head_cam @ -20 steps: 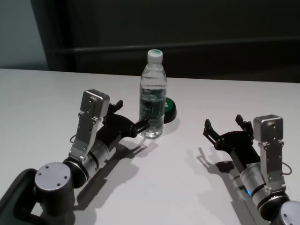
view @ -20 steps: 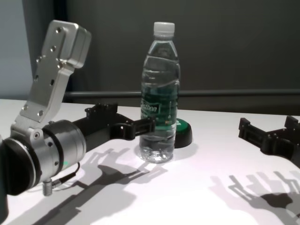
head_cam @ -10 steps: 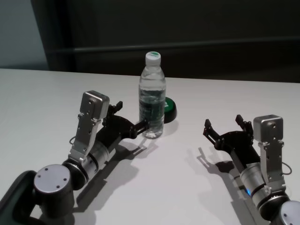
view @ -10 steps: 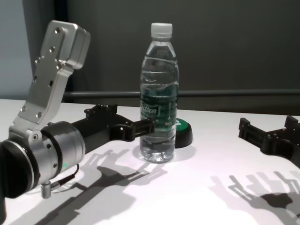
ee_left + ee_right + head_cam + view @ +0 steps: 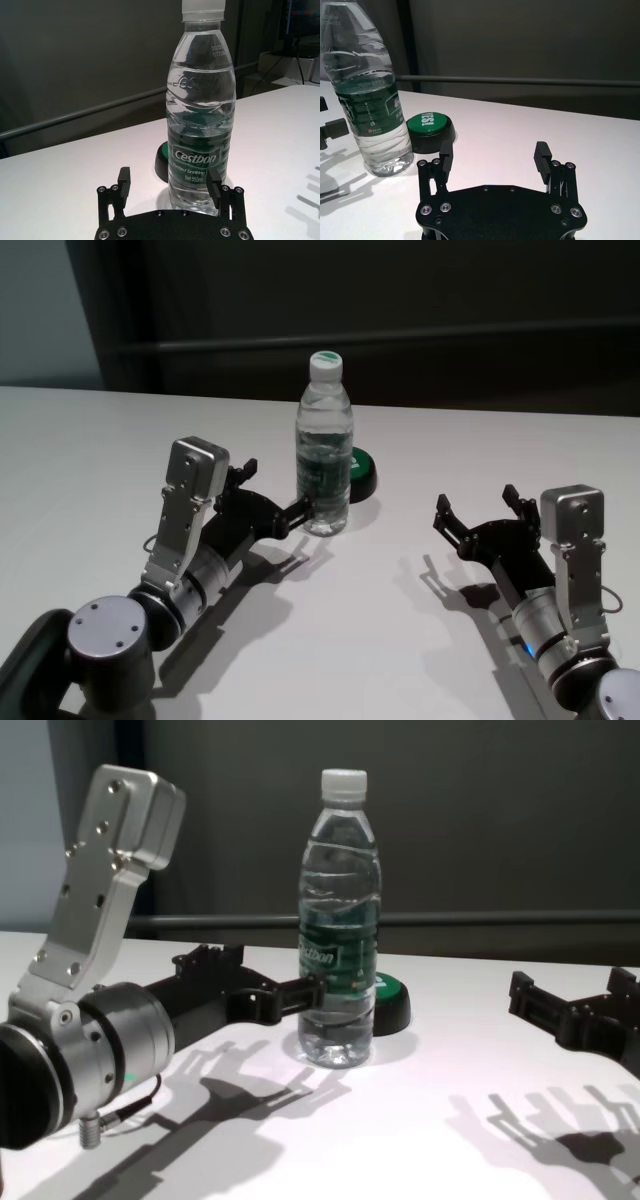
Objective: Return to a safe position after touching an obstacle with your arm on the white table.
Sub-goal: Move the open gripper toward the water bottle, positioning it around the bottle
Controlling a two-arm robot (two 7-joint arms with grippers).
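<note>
We see the water bottle (image 5: 324,450) standing upright near the middle of the white table (image 5: 380,640): a tall, clear, ribbed plastic cylinder holding water, with a white screw cap and a dark green label band reading "Cestbon" in white. The tabletop is broad, matte and plain. Just behind the bottle on its right sits a low black round button (image 5: 360,472) with a glossy green top bearing white lettering.

Our left gripper (image 5: 268,502), black angular plastic on a brushed-metal wrist, lies low over the table with its fingers spread and holding nothing; one fingertip (image 5: 214,181) is right at the bottle's lower side, though we cannot tell whether it touches.

Our right gripper (image 5: 478,514) rests well apart to the right, its fingers likewise spread and empty.
</note>
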